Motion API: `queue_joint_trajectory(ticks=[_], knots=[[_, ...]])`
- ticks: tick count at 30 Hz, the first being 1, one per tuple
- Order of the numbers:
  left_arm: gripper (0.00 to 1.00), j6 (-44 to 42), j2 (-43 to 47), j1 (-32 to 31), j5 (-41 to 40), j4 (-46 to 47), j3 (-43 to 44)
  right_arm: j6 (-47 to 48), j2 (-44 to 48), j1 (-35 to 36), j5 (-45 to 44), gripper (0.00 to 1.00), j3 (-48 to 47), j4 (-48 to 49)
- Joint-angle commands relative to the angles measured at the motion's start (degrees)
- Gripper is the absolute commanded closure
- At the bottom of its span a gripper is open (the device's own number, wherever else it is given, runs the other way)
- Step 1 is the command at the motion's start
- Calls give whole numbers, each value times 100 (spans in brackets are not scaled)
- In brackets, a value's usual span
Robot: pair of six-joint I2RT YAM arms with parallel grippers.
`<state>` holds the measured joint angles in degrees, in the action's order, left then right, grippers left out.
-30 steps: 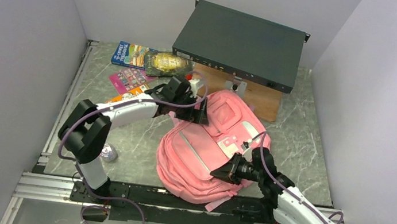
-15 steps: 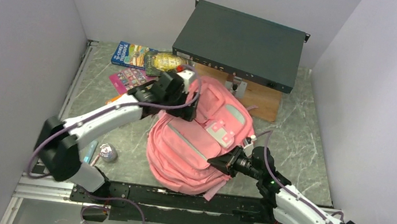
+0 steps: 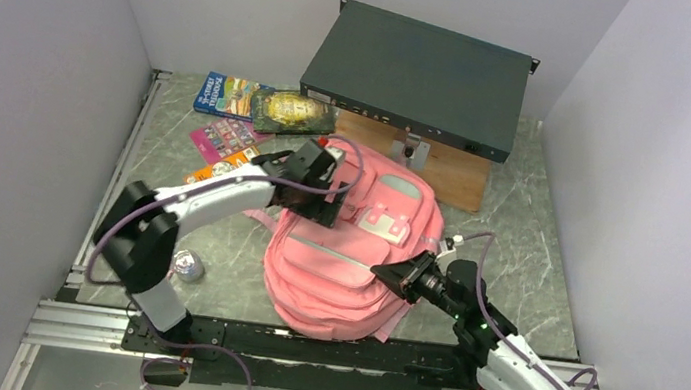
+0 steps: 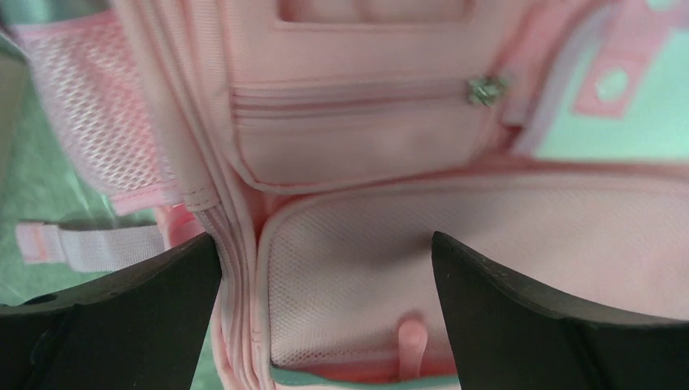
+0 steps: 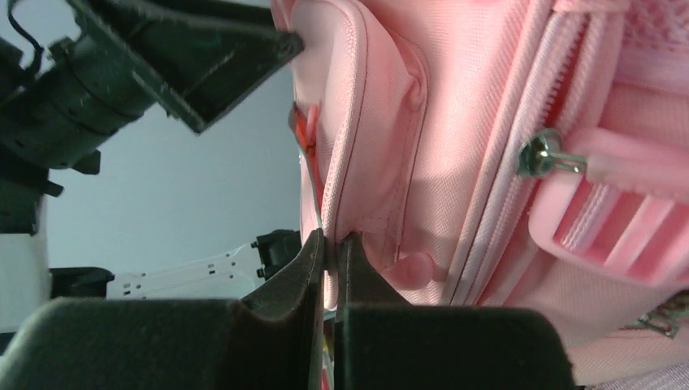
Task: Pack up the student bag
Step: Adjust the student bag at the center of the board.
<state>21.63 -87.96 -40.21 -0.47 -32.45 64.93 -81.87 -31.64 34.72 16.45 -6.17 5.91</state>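
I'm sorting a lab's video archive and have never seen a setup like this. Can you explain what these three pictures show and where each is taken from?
Two robot arms are bolted at the near edge of a table. The wide picture looks down from above and behind them. The other two come from a camera on each wrist, so the dark shapes are that arm's own fingers. A pink backpack lies in the middle, with books and a flat black box on a wooden block beyond it. The left gripper hangs open over the backpack, holding nothing. The right gripper is shut, pinching an edge of the backpack's fabric.
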Motion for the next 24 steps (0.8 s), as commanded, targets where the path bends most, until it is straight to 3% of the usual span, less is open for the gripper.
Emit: queue_joint_trajectory(ticks=[1, 5, 7, 14, 18, 20, 24], knots=[[0, 242, -562, -358, -750, 113, 1189, 58, 612, 52, -512, 100, -411, -867], [0, 211, -169, -326, -2060, -208, 1108, -70, 1139, 52, -776, 100, -167, -1191], [0, 120, 228, -306, -2136, -340, 888, -65, 1154, 52, -792, 100, -134, -1084], [1, 484, 2066, 15, -517, -456, -586, 361, 147, 52, -542, 100, -556, -714], [8, 1063, 2944, 6, 739, 481, -1939, 561, -242, 51, -231, 100, -680, -408], [9, 1357, 3081, -3, 1219, 1059, -2494, 662, -288, 52, -87, 100, -670, -363], [11, 1654, 2615, -4, 1159, 1543, -2834, 994, -139, 52, 66, 100, -698, -706]])
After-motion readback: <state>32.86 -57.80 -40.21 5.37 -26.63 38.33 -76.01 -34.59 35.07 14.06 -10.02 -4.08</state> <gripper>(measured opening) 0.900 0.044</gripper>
